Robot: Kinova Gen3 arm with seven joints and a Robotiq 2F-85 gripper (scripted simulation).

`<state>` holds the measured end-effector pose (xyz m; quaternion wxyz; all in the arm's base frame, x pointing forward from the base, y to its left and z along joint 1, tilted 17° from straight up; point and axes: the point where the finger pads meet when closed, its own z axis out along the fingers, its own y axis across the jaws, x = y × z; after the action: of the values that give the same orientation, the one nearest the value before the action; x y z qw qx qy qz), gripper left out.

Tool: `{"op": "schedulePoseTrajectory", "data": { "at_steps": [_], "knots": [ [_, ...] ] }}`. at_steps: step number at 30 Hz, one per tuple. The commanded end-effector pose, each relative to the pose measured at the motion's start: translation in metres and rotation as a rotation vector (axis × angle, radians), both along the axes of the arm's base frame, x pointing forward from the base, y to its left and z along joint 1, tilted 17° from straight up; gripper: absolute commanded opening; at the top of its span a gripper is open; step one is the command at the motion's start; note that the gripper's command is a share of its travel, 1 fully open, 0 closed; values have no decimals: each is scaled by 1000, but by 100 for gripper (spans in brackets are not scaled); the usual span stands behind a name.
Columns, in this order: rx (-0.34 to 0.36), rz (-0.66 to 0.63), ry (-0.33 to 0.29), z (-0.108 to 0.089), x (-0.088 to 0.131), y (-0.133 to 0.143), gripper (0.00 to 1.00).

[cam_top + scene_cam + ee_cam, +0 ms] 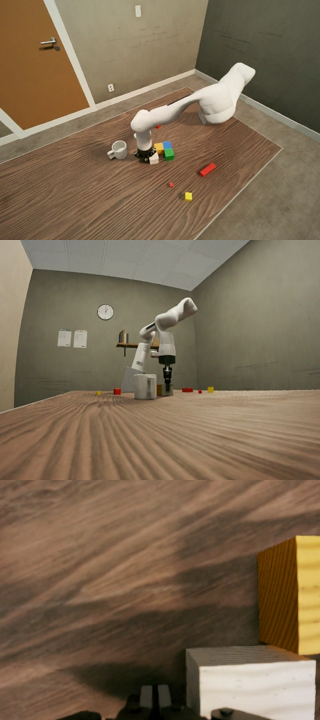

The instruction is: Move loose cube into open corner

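Found with gripper closed, empty, just beside white cube. Noted, in top view: visible gap to green cube.

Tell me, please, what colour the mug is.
The mug is light grey, seen best in the top view.

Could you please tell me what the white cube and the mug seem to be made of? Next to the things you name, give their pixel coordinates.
White cube (154, 158) (169, 390) (257, 690): probably painted wood, matte, with grain-like ripples. Mug (119, 150) (141, 386): perhaps ceramic or stone, pale grey with soft mottling.
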<state>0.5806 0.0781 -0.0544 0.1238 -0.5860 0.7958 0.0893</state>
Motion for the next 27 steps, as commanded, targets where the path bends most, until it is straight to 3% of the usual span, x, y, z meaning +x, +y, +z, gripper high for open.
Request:
{"op": "schedulePoseTrajectory", "data": {
  "at_steps": [1, 27],
  "knots": [
    [-1, 3, -9, 1, 0, 1, 10],
    [-1, 3, -9, 1, -10, 4, 10]
  ]
}}
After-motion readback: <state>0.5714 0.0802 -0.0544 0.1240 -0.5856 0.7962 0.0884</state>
